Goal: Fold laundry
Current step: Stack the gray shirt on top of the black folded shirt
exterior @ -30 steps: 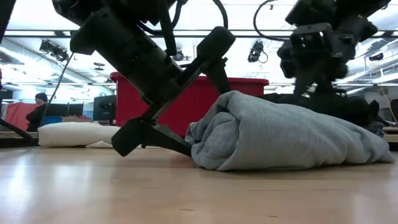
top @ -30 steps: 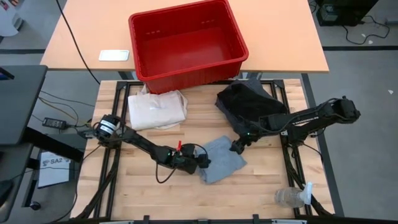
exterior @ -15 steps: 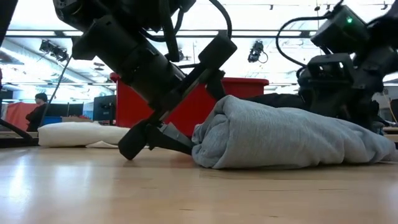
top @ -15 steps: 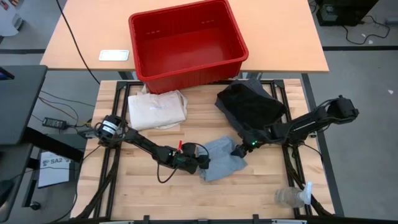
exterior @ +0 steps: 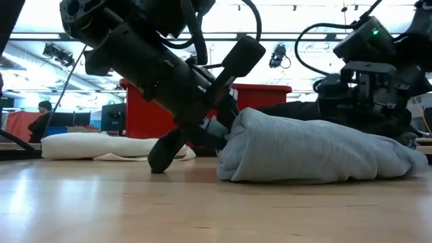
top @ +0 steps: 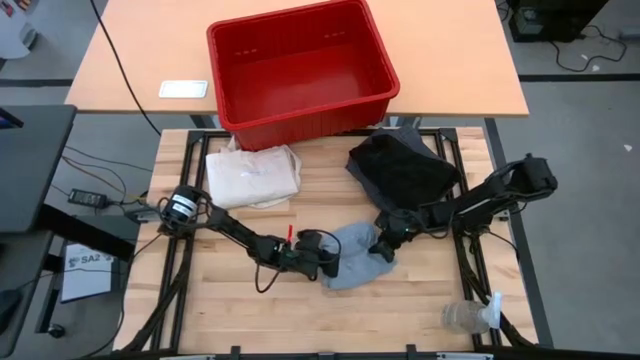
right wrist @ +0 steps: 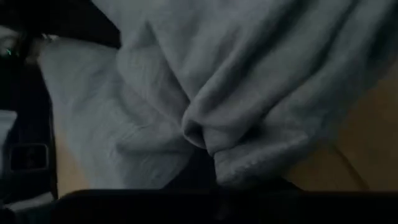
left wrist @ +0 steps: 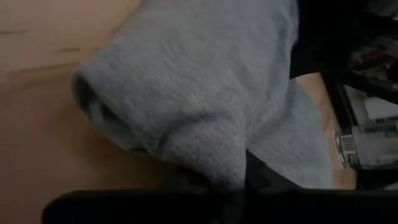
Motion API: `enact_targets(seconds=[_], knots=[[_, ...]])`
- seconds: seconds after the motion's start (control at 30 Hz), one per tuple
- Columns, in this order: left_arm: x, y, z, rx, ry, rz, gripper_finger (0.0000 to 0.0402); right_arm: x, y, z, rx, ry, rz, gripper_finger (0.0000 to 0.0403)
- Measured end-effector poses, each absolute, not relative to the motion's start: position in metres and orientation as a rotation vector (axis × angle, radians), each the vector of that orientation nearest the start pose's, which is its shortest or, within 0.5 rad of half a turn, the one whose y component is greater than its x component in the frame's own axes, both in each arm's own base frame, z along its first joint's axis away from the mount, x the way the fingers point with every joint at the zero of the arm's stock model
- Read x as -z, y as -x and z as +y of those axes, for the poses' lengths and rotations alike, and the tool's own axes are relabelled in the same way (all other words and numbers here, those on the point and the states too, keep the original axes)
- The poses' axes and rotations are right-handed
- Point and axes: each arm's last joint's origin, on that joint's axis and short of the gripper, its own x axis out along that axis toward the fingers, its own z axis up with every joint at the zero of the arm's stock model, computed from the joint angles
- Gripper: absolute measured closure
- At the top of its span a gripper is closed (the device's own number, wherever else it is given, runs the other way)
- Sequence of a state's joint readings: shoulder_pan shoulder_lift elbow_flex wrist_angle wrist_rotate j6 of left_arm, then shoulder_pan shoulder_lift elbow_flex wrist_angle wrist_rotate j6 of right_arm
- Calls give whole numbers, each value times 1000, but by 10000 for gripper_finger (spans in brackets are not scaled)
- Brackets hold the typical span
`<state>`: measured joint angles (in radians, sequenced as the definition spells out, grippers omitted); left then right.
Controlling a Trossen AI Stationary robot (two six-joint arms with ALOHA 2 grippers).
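The light grey T-shirt lies folded into a thick bundle on the wooden table, near its middle. My left gripper is shut on the bundle's left edge, low over the table. My right gripper is shut on its far right edge. A black garment lies in a heap at the table's far right, resting on the table. My left gripper pinches a bunched fold at the T-shirt's left edge between its two fingers, several layers thick. It comes slanting down from the table's left. The bundle rests on the table. My right gripper pinches a fold at the T-shirt's far right edge between its two fingers, coming in low from the table's right. The cloth lies slack on the table.
A cream canvas bag lies at the table's far left. A red bin stands on the table behind. A clear plastic bottle lies at the near right corner. Bare wood shows along the near edge.
My left gripper has slid right into the T-shirt's left edge and shut on it. My right gripper has come down and toward the near edge onto the right edge and shut. The bundle is still about as wide as before.
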<state>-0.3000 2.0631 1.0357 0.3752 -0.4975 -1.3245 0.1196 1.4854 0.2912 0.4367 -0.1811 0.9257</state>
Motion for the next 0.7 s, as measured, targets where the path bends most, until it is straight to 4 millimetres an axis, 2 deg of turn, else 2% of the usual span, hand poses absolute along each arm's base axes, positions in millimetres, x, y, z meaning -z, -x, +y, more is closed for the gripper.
enact_targets(seconds=[0.23, 0.33, 0.53, 0.7], knots=[[-113, -391, -100, -443, 916, 291, 376, -123, -227, 25, -36, -883, 745, 382], [-124, -393, -90, -436, 855, 269, 376, -132, -227, 22, -21, -908, 739, 382], [-179, -393, -57, -375, 808, 162, 376, -169, -223, 11, 81, -906, 705, 382], [-219, -390, -9, -314, 758, 90, 376, -209, -214, -8, 241, -876, 674, 382]])
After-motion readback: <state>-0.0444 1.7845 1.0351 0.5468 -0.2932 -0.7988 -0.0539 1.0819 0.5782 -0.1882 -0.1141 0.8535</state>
